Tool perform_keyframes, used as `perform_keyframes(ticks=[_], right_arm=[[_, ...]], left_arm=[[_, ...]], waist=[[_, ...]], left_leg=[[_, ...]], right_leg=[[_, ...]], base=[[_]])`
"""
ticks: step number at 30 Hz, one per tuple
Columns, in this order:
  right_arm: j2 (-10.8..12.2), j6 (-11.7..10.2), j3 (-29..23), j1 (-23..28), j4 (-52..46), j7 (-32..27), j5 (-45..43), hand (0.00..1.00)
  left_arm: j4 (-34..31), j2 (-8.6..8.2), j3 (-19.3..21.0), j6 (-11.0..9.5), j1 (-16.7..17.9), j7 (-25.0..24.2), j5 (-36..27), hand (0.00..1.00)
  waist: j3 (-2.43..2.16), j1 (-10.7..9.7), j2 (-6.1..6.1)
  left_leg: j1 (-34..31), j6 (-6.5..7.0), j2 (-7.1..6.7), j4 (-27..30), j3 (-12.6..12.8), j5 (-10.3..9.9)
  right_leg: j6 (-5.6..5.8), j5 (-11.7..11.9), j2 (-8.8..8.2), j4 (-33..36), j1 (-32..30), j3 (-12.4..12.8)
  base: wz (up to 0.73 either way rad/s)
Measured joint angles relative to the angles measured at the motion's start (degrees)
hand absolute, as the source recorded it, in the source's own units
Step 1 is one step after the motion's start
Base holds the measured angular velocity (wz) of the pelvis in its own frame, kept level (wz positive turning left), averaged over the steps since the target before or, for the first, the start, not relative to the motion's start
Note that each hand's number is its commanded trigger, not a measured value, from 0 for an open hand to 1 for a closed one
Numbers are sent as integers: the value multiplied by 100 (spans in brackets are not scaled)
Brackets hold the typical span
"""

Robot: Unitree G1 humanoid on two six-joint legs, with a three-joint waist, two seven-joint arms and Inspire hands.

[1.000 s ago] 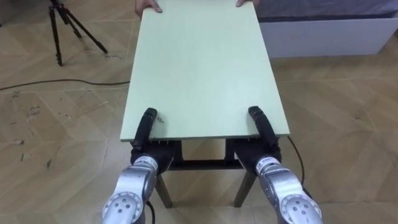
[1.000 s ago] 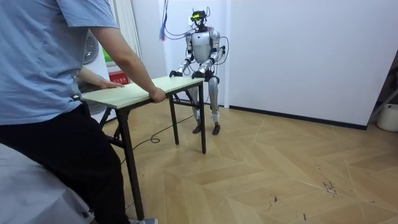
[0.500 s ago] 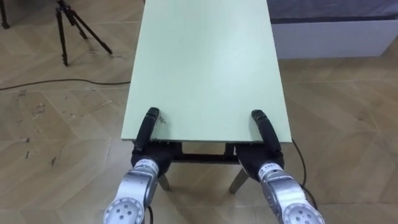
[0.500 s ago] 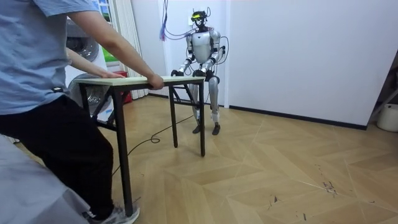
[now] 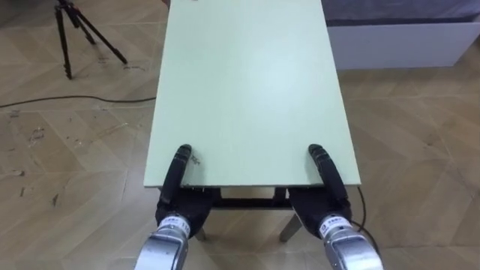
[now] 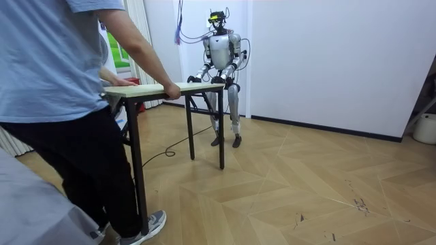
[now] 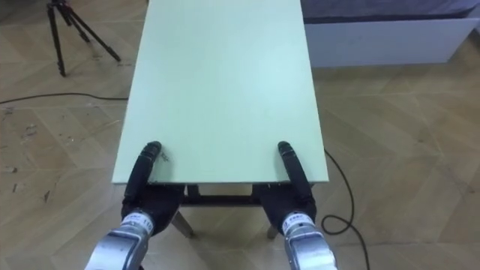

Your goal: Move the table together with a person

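The pale green table (image 5: 247,90) stretches away from me, and its near short edge is in both my hands. My left hand (image 5: 180,166) clamps the near left corner, thumb flat on the top and the rest underneath. At the near right corner my right hand (image 5: 327,169) holds it the same way. In the room view I stand at the table's (image 6: 178,88) far end by the white wall. A person (image 6: 61,102) in a blue shirt grips the other end with both hands and holds the top level.
A black tripod (image 5: 75,30) stands on the wooden floor to the far left, with a dark cable (image 5: 67,99) running past it. A low white platform (image 5: 405,41) lies to the far right. Open floor lies on the room view's right, out to a white bin (image 6: 426,128).
The person has brought their end up level and stepped along, changing stance. Their hands have slid out of the top of the eye view. My grip on the near edge is unchanged.
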Motion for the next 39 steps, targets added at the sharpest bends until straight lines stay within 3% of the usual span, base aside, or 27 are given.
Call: perform_keyframes(ticks=[3,4,5,6,7,8,9,10,11,12,13,15,17,19,22,27,29,31,34,36,37,38,39], right_arm=[[-56,-1,7,52,0,49,-5,100],[-78,-27,23,104,-2,92,-3,100],[-79,-65,38,138,-3,116,2,100],[-85,-150,101,270,-80,189,18,100],[-69,-262,23,496,-263,320,44,100],[-21,-268,-40,615,-325,348,41,100],[-3,-241,-63,764,-452,358,18,100],[-1,-191,-33,905,-578,358,-4,100],[-7,-200,67,954,-667,358,-42,100],[-17,-215,152,942,-706,357,-81,100],[-81,-308,300,962,-775,357,-122,100],[-157,-491,447,1007,-782,358,-96,100],[-160,-587,517,1038,-846,389,-79,100],[-165,-606,579,1035,-880,435,-80,100],[-162,-651,628,1029,-930,513,-27,100],[-301,-889,824,1026,-930,536,153,100],[-349,-952,907,1028,-930,553,260,100],[-352,-1035,988,1043,-924,557,288,100],[-358,-1073,1017,1102,-923,600,319,100],[-366,-1094,1052,1101,-924,601,319,100],[-385,-1097,1062,1086,-941,611,309,100],[-415,-1094,1080,1083,-943,624,311,100],[-421,-1092,1092,1091,-943,626,312,100]], left_arm=[[0,10,-82,-7,78,-50,0,100],[0,10,-126,-6,113,-56,0,100],[0,10,-142,-4,124,-59,1,100],[-1,21,-234,4,127,-86,19,100],[-6,36,-385,20,73,-155,98,100],[-18,50,-419,17,116,-198,138,100],[-117,92,-447,8,230,-257,194,100],[-215,140,-459,5,373,-315,192,100],[-317,146,-445,-65,525,-394,192,100],[-399,145,-419,-117,611,-424,194,100],[-475,93,-378,-150,743,-454,219,100],[-485,77,-402,-143,813,-454,223,100],[-555,121,-481,-247,813,-454,238,100],[-557,130,-560,-443,818,-453,241,100],[-623,129,-615,-567,816,-453,239,100],[-634,225,-860,-831,815,-452,225,100],[-670,283,-869,-834,815,-452,224,100],[-675,335,-895,-866,816,-456,223,100],[-696,521,-1011,-902,813,-467,78,100],[-701,553,-1019,-916,819,-467,25,100],[-716,552,-1018,-929,819,-467,-20,100],[-719,518,-1018,-958,858,-467,-27,100],[-725,501,-1022,-983,885,-468,-27,100]], waist=[[-17,4,-29],[-14,-6,-53],[0,-20,-101],[-2,-50,-176],[-8,-78,-220],[-66,-33,-287],[-64,89,-288],[-51,269,-260],[-28,382,-195],[-18,395,-177],[4,351,-106],[6,214,-33],[30,77,-99],[31,90,-117],[33,134,-128],[68,87,-210],[92,121,-248],[97,194,-243],[95,188,-240],[83,205,-256],[77,251,-261],[69,406,-228],[52,436,-194]], left_leg=[[19,0,-11,7,4,0],[-7,-1,-17,132,31,-1],[-87,-21,-41,327,62,-14],[-356,-75,-93,284,84,-39],[-686,179,-98,-113,205,264],[-684,185,-122,-84,369,348],[-663,199,-112,-34,531,358],[-601,199,-112,20,344,357],[-564,196,-93,16,-52,356],[-568,183,-102,13,-142,348],[-552,77,-112,-3,-156,273],[-512,18,-72,-101,76,263],[-500,35,-16,-174,368,266],[-535,44,-18,-155,395,260],[-587,124,-19,-116,426,205],[-833,104,16,405,406,29],[-1018,67,117,765,405,-117],[-1258,-20,312,1279,410,-325],[-1567,-97,439,1815,300,-342],[-1640,-333,454,1820,224,-232],[-1683,-493,538,1947,145,-194],[-1691,-470,786,2718,172,-219],[-1645,-472,948,3145,148,-218]], right_leg=[[0,0,-10,0,28,72],[0,1,-48,-23,91,215],[1,1,-89,-41,142,381],[10,2,-170,-70,154,900],[160,-67,-219,-57,92,1142],[253,-119,-269,-24,18,1190],[313,-126,-256,53,-108,1053],[352,-145,-215,-50,-132,887],[276,-74,-86,-441,-192,885],[243,175,-42,-652,-176,852],[118,427,-47,-666,-173,512],[122,423,-22,-584,-119,394],[146,360,8,-499,-193,381],[149,353,48,-382,-315,338],[115,327,46,-353,-371,284],[42,68,-14,125,-592,173],[-8,-22,22,319,-704,149],[-105,-106,154,513,-823,156],[-215,-179,268,604,-918,113],[-300,-156,237,579,-1017,114],[-389,-79,202,475,-1051,33],[-466,-24,247,479,-1059,-55],[-505,-18,290,487,-1056,-104]], base=[[2],[15],[39],[76],[70],[24],[-58],[-106],[-99],[-67],[-16],[33],[40],[-10],[-14],[5],[-4],[-12],[12],[-4],[-40],[-49],[-34]])
